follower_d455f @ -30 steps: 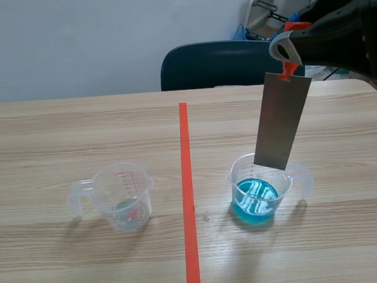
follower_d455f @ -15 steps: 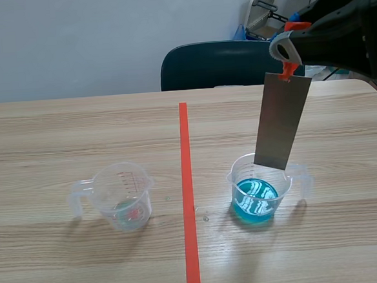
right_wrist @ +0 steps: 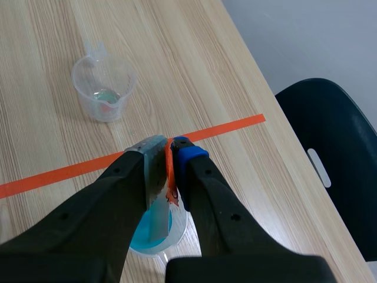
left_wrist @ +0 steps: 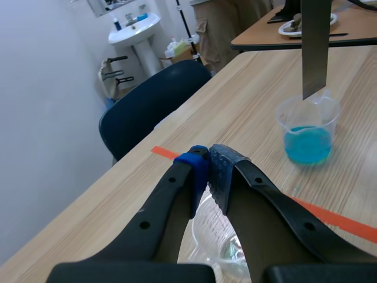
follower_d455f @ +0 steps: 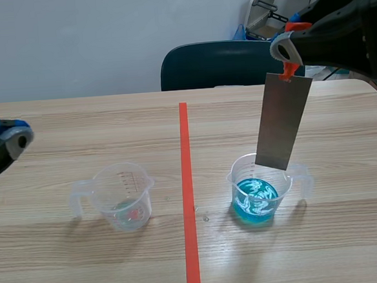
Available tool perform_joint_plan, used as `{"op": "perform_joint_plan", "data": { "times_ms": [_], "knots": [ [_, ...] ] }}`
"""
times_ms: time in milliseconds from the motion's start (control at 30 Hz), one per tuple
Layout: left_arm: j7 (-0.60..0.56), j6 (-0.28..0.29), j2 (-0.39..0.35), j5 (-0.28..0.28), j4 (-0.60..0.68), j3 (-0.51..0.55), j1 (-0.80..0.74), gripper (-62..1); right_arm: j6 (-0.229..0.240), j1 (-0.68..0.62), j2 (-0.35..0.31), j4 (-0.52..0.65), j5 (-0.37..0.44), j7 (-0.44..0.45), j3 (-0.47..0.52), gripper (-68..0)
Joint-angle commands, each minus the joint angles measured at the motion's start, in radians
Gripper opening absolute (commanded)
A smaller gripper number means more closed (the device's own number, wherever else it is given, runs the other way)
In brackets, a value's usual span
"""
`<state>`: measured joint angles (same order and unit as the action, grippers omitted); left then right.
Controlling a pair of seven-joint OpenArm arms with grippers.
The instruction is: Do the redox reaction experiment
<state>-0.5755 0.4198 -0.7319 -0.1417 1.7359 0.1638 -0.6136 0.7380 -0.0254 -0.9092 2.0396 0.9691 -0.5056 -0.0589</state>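
The wooden table [follower_d455f: 87, 265] has a dark blue chair [follower_d455f: 215, 65] behind its far edge. The right gripper [follower_d455f: 285, 49] hangs high over the table's right half, its fingers clamped on an orange tab [right_wrist: 170, 171] at the top of a plate [follower_d455f: 283, 119]. The plate is a flat, dull grey metal strip that hangs nearly upright. Its lower edge is at the mouth of the blue cup [follower_d455f: 260, 191], clear of the liquid.

That cup, clear plastic with a handle, stands right of the tape line, nearer the near edge, and holds rippling blue liquid in its lower part. The clear cup [follower_d455f: 122, 195] stands left of the line, level with it. It holds only a thin greenish layer with a small reddish spot.

The left gripper [follower_d455f: 10, 138] hovers by the left edge, left of the clear cup, with its pads [left_wrist: 224, 171] pressed together on nothing.
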Motion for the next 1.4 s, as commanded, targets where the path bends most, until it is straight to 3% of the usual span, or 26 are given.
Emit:
{"op": "perform_joint_plan", "data": {
  "times_ms": [0,167,300,433,567,933,1367],
  "knots": [
    [0.009,-0.005,0.005,-0.011,0.010,-0.043,0.035,-58.1,-0.003,0.020,-0.010,0.008,0.004,0.011,0.005,-66.9],
    [0.097,-0.010,0.006,-0.011,0.010,-0.199,0.164,-58.2,-0.003,0.020,-0.010,0.008,0.004,0.011,0.005,-66.9],
    [0.150,-0.045,0.020,-0.011,0.010,-0.323,0.253,-58.2,-0.003,0.020,-0.010,0.008,0.004,0.011,0.005,-66.9],
    [0.227,-0.088,0.079,-0.010,0.001,-0.421,0.336,-58.2,-0.003,0.020,-0.010,0.008,0.004,0.011,0.005,-66.9],
    [0.291,-0.095,0.166,0.002,-0.061,-0.494,0.420,-58.2,-0.003,0.020,-0.010,0.008,0.004,0.011,0.005,-66.9],
    [0.311,-0.096,0.375,0.130,-0.296,-0.579,0.554,-58.2,-0.003,0.020,-0.010,0.008,0.004,0.011,0.005,-66.9],
    [0.305,-0.095,0.493,0.163,-0.381,-0.667,0.674,-58.2,-0.003,0.020,-0.010,0.008,0.004,0.011,0.005,-66.9]
  ]
}}
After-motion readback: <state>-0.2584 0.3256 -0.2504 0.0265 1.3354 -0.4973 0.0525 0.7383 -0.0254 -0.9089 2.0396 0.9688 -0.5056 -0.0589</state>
